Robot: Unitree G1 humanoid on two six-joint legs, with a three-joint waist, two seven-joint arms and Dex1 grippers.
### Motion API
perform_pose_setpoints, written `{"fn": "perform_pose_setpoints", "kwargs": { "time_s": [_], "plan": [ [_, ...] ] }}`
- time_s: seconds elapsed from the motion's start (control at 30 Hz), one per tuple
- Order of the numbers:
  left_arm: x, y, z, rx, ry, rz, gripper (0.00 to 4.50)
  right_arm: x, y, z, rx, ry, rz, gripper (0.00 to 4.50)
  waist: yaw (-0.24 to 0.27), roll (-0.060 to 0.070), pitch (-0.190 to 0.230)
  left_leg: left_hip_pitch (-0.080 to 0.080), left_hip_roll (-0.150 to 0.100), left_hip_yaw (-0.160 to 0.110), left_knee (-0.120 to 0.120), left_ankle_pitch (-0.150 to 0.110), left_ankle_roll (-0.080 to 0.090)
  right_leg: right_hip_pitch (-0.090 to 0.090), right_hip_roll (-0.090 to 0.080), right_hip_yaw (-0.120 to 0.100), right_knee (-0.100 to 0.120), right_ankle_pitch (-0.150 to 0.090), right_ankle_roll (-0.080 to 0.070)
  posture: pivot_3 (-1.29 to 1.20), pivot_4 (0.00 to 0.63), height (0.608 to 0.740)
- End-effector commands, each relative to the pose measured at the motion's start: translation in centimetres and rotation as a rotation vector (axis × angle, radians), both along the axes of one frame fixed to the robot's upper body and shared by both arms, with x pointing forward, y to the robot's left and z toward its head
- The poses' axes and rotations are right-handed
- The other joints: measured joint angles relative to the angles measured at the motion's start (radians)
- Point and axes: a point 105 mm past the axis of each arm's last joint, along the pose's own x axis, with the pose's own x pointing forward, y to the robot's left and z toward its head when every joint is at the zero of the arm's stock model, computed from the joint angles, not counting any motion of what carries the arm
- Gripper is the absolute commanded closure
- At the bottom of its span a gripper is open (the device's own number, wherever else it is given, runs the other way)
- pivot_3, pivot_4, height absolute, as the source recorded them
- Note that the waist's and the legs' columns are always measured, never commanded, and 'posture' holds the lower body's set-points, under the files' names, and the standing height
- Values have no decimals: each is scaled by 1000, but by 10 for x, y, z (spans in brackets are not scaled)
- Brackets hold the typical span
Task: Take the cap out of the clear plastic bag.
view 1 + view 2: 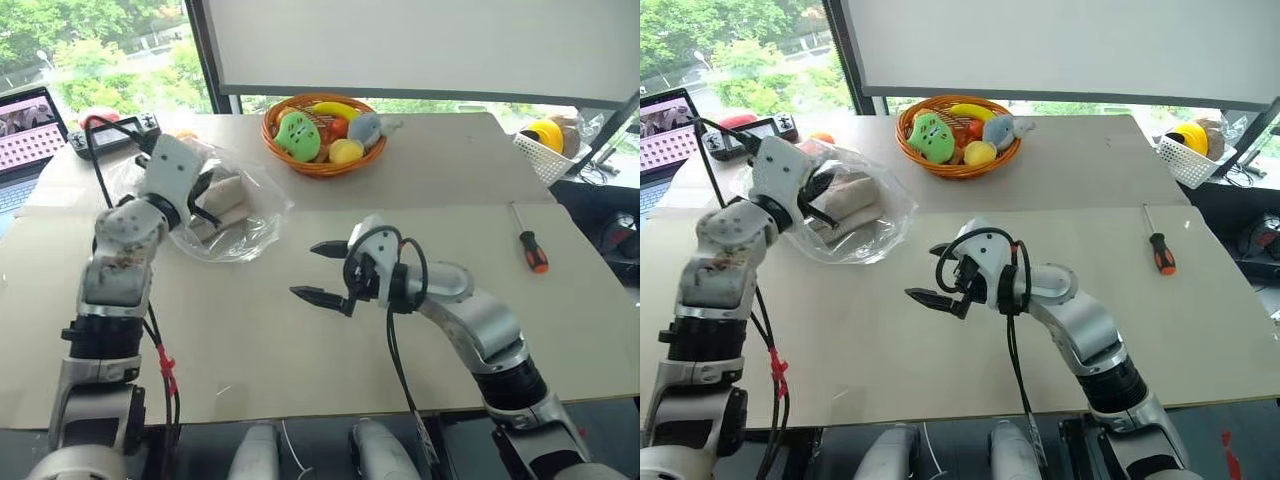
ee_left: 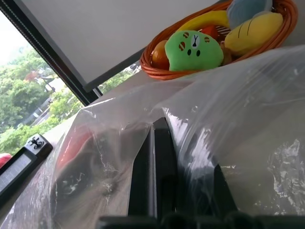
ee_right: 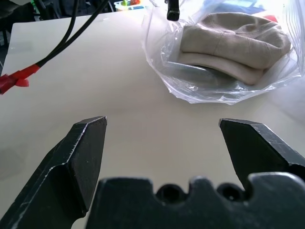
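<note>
The cap (image 3: 233, 40) is lying folded inside the clear plastic bag (image 1: 855, 235) on the worktop (image 1: 1060, 190), so nothing is out yet. The left end effector (image 1: 820, 190) is pinching what seems to be the bag's film; the right end effector (image 1: 928, 273) is waiting spread nearby.

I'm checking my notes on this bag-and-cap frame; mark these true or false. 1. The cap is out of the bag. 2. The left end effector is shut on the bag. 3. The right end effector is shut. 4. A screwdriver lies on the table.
1. False: the cap lies inside the clear plastic bag.
2. True: the left end effector pinches the plastic.
3. False: the right end effector is open, holding nothing.
4. True: the screwdriver lies on the table.
</note>
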Motion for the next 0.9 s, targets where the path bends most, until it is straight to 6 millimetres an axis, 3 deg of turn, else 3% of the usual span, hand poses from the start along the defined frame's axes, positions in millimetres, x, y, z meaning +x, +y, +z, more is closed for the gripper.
{"fn": "perform_pose_setpoints", "kwargs": {
  "time_s": [0.03, 0.13, 0.23, 0.4, 0.63, 0.9],
  "plan": [
    [-2, 9, 31, -50, -59, 19, 4476, 8, 19, 38, 100, -129, 2, 0, -4, 0, 0, 0, 0, 0, 0, 0, 0, 0, 0, 0, 0, 0, 0, 0, 150, 735],
    [-2, 0, 32, -81, -38, -19, 4476, 20, 41, 54, 169, -148, -6, 0, -12, 0, 0, 0, 0, 0, 0, 0, 0, -1, 0, 0, 1, 0, 0, 0, 150, 735],
    [-3, -11, 30, -69, -28, -61, 4476, 48, 66, 51, 161, -177, -65, 0, -16, 0, 0, 0, 0, 0, -1, 0, -1, 0, 0, 0, 1, 0, 0, 0, 150, 735],
    [-4, -26, 32, -114, -13, -122, 4476, 85, 84, 39, 116, -231, -155, 0, -13, 0, 0, 0, 0, -1, -2, 1, -1, -1, 0, -1, 1, 1, -1, 0, 150, 735],
    [-28, -70, 43, -240, 34, -353, 4476, 107, 91, 6, -76, -408, -240, 0, -22, 0, 0, 0, -1, -1, -6, 1, -1, -2, -2, -1, 0, 1, -1, 0, 150, 735],
    [-42, -80, 40, -349, 143, -448, 4476, 109, 86, -7, -194, -644, -250, 0, -35, 0, 0, 1, -1, -1, -6, 1, -2, -3, -1, 0, 1, 1, -2, 0, 150, 735]
  ]
}}
